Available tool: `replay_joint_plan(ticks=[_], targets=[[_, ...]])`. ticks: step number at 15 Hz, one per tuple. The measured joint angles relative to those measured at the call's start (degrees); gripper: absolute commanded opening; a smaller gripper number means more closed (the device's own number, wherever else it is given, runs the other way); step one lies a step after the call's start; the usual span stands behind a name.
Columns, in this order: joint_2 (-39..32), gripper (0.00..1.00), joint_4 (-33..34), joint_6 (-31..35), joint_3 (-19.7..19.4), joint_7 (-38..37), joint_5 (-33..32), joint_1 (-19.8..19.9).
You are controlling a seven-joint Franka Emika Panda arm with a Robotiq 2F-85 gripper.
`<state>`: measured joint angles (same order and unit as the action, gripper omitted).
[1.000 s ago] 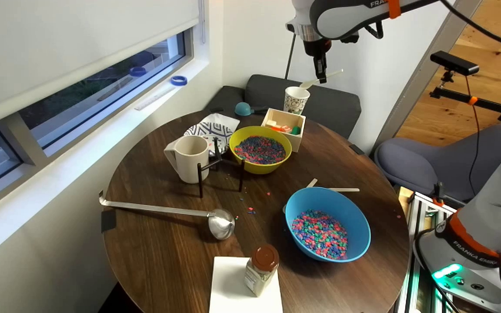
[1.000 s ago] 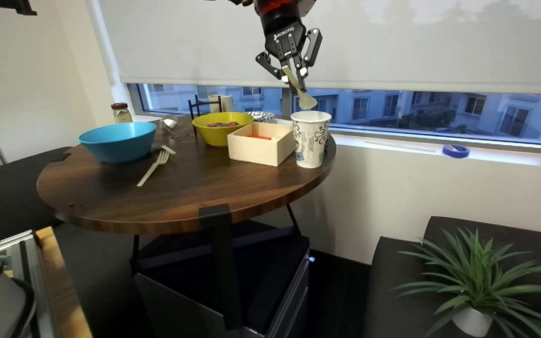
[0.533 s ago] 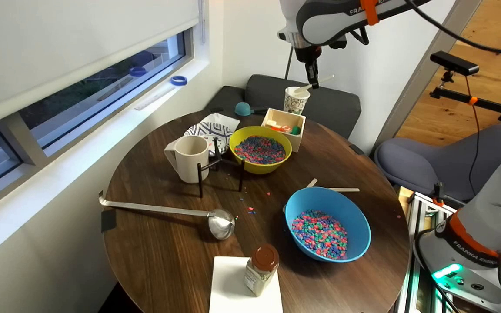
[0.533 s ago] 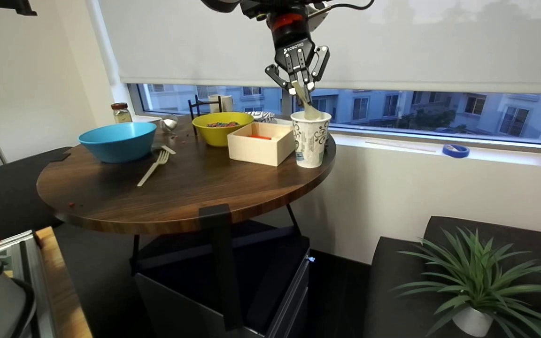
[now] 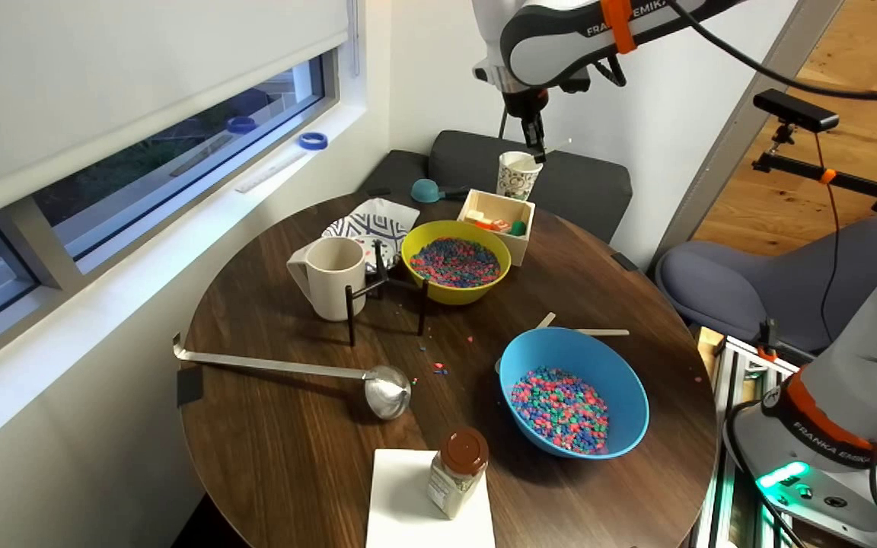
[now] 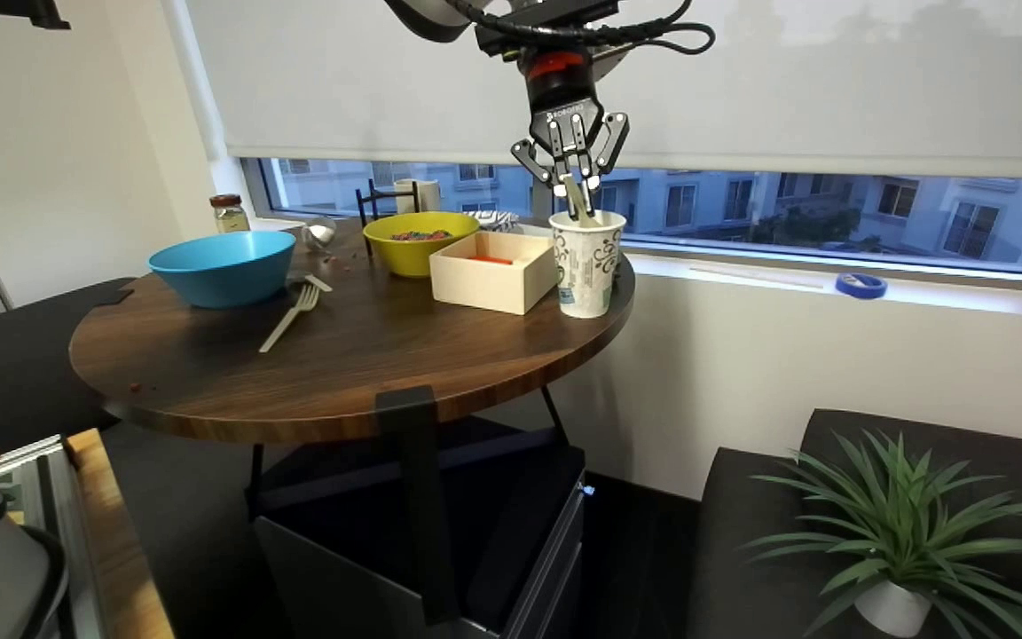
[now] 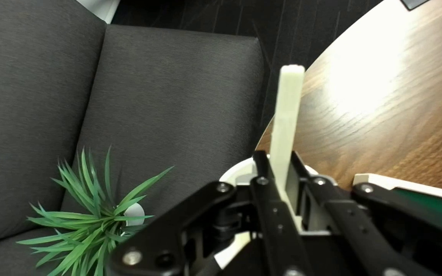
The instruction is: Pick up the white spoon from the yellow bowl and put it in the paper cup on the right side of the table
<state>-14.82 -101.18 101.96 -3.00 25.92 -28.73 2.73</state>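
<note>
Spoon (image 7: 288, 103) is being dipped scoop-first into cup (image 6: 587, 271) mouth, no longer being held above rim. Handle's being pinched by gripper (image 7: 278, 158), w/ tilt. Est.: placing's being wrapped up, only release pending. Depth prob shallow; tip's being hidden by cup wall.

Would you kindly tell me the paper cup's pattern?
White with dark curling scrolls; the paper cup shows best in an exterior view.

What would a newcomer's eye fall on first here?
Probably the black jaws, pinching a white spoon at the mouth of the paper cup, near the edge of the table. Then, in an exterior view, the bright blue bowl of colourful bits, nearer the viewer than the yellow bowl.
</note>
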Motion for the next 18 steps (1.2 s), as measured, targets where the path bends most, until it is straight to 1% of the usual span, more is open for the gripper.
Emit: replay_joint_plan(ticks=[1, 2, 4, 5, 7, 8, 9, 11, 14, 18], targets=[[-0.2, 0.53, 0.3, 0.0, 0.1, 0.3, 0.2, 0.0], [-0.3, 0.62, 0.7, 0.0, 0.3, 0.4, 0.2, -0.1], [-0.3, 0.75, 1.2, 0.0, 0.9, 0.4, 0.2, -0.3], [-0.2, 0.84, 1.5, -0.1, 1.3, 0.4, 0.2, -0.6], [0.5, 0.98, 1.6, -0.2, 2.2, 0.1, 0.2, -1.3], [1.0, 1.0, 1.5, -0.3, 2.7, -0.4, 0.6, -1.8], [1.8, 1.0, 1.1, -0.3, 3.3, -1.6, 1.2, -2.3], [4.0, 1.0, -1.1, 0.1, 4.5, -6.5, 3.6, -3.5], [9.3, 1.0, -7.1, 5.0, 6.3, -13.9, 9.1, -5.0], [19.0, 1.0, -16.5, 12.1, 7.5, -22.9, 14.1, -6.6]])
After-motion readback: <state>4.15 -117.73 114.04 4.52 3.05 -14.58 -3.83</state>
